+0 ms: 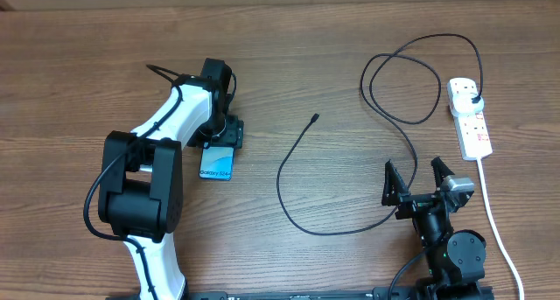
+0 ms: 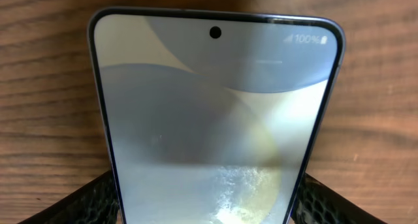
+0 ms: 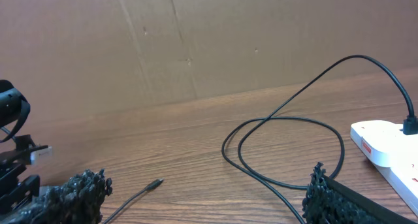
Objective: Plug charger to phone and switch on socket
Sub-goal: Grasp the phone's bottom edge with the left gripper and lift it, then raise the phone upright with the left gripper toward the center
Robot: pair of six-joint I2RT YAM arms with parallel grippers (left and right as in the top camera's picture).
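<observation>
The left arm (image 1: 162, 116) reaches out from its base with the elbow bent and the wrist tipped down. The left gripper (image 1: 219, 145) sits low, its fingers (image 2: 88, 201) against either edge of the phone (image 2: 209, 119) — seemingly clamped. The right arm (image 1: 446, 239) is folded close to its base, and the right gripper (image 1: 412, 167) points forward with its jaws spread wide.

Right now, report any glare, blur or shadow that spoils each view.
Overhead: even light, sharp, only soft shadows on the table. Left wrist: the phone fills the frame, with a bright glare patch low on its screen. Right wrist: the jaws up close are blurred, the power strip is nearly washed out, the cable is clear.
</observation>
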